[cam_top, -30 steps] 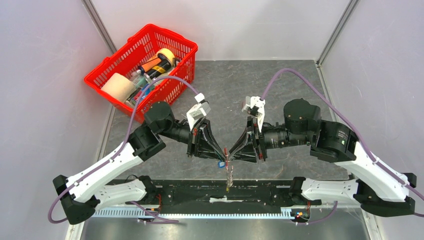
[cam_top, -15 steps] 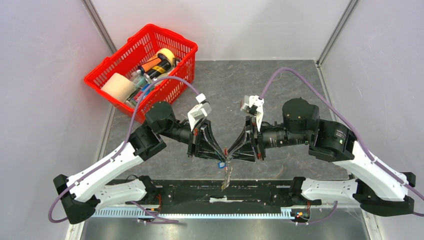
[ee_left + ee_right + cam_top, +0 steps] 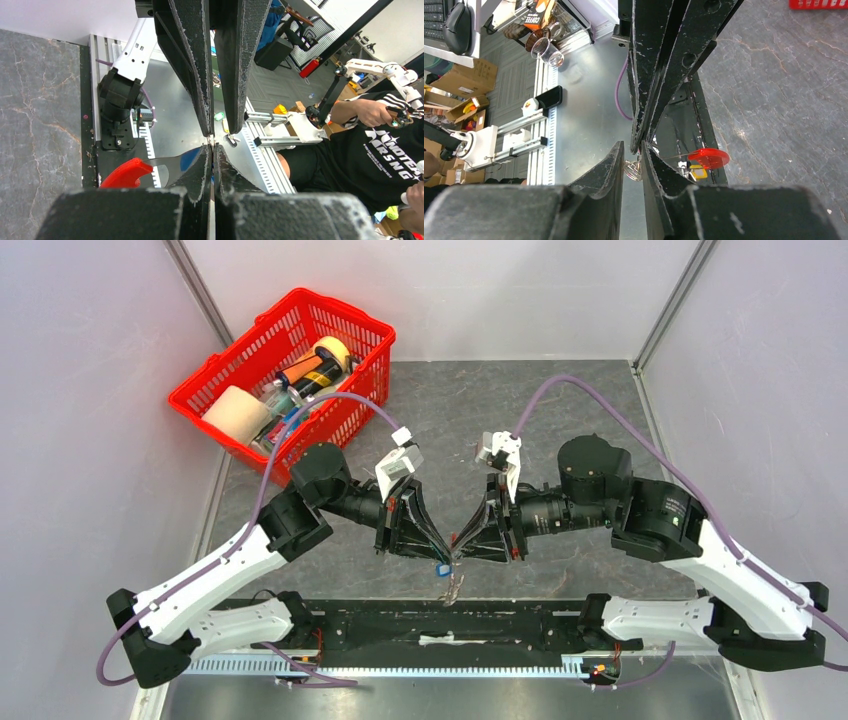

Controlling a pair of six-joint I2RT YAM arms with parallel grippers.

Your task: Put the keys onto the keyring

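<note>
My two grippers meet tip to tip above the table's near edge. The left gripper (image 3: 447, 552) (image 3: 213, 147) is shut, and the blue head of the key (image 3: 442, 567) (image 3: 189, 157) shows at its tips, its silvery blade pointing to the side. The keyring's red clip (image 3: 125, 173) (image 3: 709, 157) lies beyond that blade, and its metal cluster (image 3: 455, 587) dangles below the tips. My right gripper (image 3: 458, 552) (image 3: 632, 145) has its jaws a narrow gap apart, with a small wire ring (image 3: 634, 170) of the keyring in that gap.
A red basket (image 3: 345, 410) full of items stands at the far left. The black base rail (image 3: 520, 620) runs under the dangling cluster. A small yellow tag (image 3: 698, 173) hangs by the red clip. A person (image 3: 375, 150) sits beyond the table edge.
The right jaws have narrowed round the wire ring and that arm has edged left. The metal cluster, hanging long and straight before, has swung up and shows shorter.
</note>
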